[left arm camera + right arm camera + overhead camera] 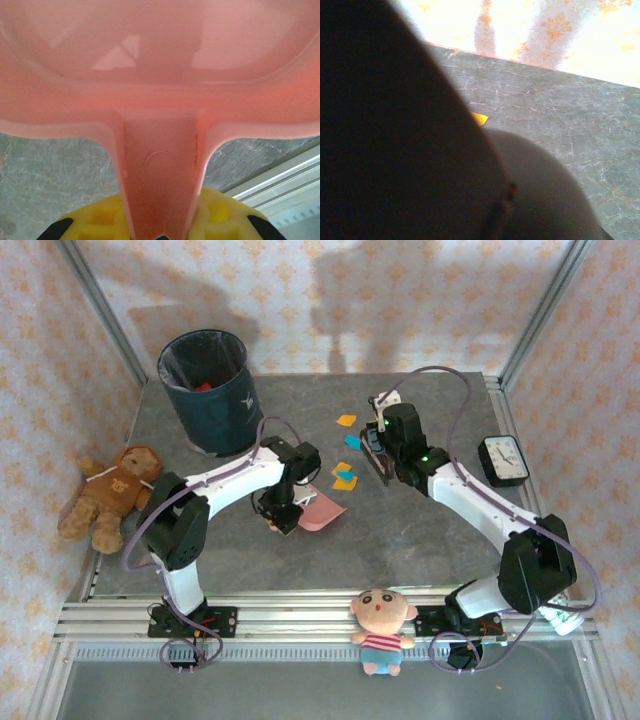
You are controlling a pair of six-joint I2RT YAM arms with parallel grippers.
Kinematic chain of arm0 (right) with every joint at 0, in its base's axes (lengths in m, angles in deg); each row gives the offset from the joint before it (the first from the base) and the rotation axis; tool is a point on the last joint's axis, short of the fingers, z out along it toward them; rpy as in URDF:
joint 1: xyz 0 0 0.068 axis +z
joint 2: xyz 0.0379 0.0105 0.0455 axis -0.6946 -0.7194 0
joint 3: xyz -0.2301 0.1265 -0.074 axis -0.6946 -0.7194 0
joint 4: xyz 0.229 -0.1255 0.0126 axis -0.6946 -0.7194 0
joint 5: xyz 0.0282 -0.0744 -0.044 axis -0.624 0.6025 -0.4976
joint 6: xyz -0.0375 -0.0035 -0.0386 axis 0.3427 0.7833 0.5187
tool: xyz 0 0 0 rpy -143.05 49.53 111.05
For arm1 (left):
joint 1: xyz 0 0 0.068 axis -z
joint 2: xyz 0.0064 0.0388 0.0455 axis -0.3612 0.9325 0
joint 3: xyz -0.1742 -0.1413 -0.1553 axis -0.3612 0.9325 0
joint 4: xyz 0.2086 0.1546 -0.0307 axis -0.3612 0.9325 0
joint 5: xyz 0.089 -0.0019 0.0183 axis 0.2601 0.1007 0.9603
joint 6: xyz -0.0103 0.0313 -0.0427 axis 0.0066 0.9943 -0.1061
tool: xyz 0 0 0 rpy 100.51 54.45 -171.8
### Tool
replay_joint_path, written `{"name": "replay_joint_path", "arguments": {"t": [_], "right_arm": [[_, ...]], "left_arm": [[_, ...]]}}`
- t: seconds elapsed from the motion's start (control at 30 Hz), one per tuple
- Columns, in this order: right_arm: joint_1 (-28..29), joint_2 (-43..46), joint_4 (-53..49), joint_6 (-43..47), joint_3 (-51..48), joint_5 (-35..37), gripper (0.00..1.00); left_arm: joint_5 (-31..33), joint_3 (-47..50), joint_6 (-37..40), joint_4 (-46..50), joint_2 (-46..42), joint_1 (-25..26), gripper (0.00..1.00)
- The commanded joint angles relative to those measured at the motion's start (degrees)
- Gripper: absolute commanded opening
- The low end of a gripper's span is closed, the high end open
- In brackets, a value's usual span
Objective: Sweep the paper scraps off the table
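Observation:
Several paper scraps lie mid-table: an orange one (346, 421), a blue one (352, 441), and a yellow, orange and blue cluster (343, 476). My left gripper (285, 515) is shut on the handle of a pink dustpan (322, 512), whose mouth lies just below that cluster. In the left wrist view the yellow fingers (95, 222) clamp the dustpan (160, 75) handle. My right gripper (378, 445) is shut on a dark brush-like tool (376, 462) right of the scraps. In the right wrist view that dark tool (395, 150) hides the jaws; one yellow scrap (480, 118) peeks out on the table (560, 115).
A dark blue lined bin (205, 390) stands at the back left with scraps inside. A teddy bear (110, 495) lies off the left edge. A clock (503, 460) sits at the right. A doll (380, 630) rests on the front rails (300, 620).

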Motion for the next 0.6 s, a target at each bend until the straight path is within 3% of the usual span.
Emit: {"name": "replay_joint_path", "arguments": {"t": [0.0, 0.57], "right_arm": [[0.47, -1.54, 3.05, 1.55, 0.61, -1.22, 0.0], [4.06, -5.74, 1.6, 3.35, 1.59, -2.96, 0.0]], "left_arm": [[1.3, -2.61, 1.91, 3.9, 1.88, 0.29, 0.0], [4.59, -9.61, 1.51, 5.23, 10.91, 0.29, 0.0]]}}
